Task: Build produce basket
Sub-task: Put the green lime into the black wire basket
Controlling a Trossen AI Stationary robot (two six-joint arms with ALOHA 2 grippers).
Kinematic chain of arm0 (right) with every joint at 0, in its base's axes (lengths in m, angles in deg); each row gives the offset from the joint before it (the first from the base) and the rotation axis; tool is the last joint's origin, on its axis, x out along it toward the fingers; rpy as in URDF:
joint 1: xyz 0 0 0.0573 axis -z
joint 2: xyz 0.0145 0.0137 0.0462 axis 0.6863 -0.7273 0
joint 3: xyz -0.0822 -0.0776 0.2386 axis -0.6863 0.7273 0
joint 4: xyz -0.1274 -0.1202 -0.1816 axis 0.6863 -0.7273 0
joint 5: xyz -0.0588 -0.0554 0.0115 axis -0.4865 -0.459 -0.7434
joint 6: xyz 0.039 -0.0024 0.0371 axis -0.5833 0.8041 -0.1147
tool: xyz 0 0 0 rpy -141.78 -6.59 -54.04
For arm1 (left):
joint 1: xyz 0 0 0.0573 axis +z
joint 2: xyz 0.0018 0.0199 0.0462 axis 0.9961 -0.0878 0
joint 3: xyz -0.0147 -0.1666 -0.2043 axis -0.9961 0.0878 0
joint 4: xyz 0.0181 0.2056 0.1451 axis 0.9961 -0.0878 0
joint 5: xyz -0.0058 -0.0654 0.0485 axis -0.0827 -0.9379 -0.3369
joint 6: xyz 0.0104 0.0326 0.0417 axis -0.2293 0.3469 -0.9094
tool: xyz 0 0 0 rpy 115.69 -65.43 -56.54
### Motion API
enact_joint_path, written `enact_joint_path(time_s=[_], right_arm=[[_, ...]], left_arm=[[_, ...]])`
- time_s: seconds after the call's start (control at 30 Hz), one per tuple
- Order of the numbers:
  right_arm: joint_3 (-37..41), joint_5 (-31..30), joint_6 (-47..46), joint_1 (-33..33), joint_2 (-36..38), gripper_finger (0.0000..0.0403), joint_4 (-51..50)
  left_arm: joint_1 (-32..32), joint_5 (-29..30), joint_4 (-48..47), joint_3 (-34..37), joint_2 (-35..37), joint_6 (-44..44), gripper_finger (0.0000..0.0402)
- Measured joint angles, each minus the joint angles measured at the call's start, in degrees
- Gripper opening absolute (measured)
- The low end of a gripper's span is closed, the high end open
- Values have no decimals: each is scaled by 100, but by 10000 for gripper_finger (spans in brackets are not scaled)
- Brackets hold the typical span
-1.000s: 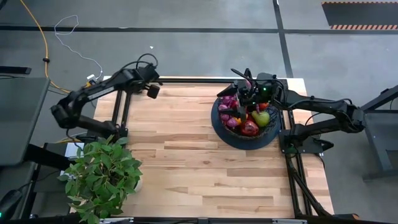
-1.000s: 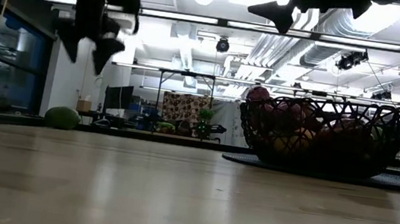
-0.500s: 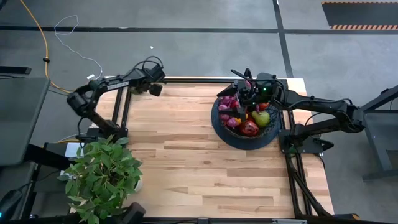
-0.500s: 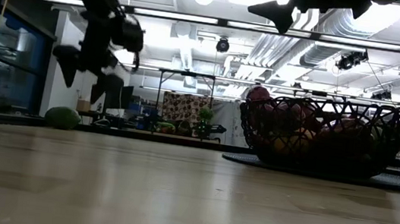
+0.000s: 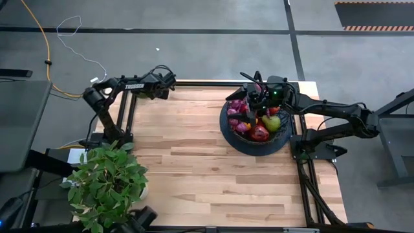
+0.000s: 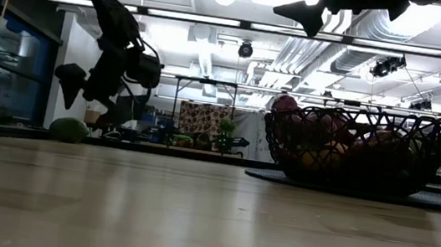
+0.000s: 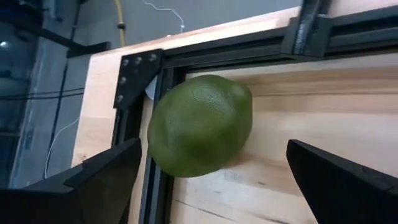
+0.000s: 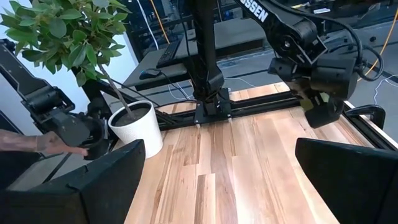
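Green lime (image 7: 200, 126) against black corner frame (image 7: 149, 68), left pincer (image 7: 211, 180) spread wide, potted plant (image 5: 107, 184) well apart.

Robotics lab, exposed ceiling ducts (image 6: 367, 28), strip lights, concrete floor (image 5: 194, 39), framed wooden worktable (image 5: 207, 175)

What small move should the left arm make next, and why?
Probably lower the left gripper onto the lime and close. Its jaws are open, the lime lies between them in the wrist view, at the table's far-left corner against the frame, outside the basket. The right gripper waits open over the basket.
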Motion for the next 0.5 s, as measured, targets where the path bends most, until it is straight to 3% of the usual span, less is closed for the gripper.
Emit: enact_joint_path(time_s=[0.2,0.5], right_arm=[[0,1,-28,0,0,397,-57],[2,2,-44,0,-1,397,-600]], left_arm=[[25,291,109,2,-272,369,379],[-193,1198,-50,-10,-621,973,374]])
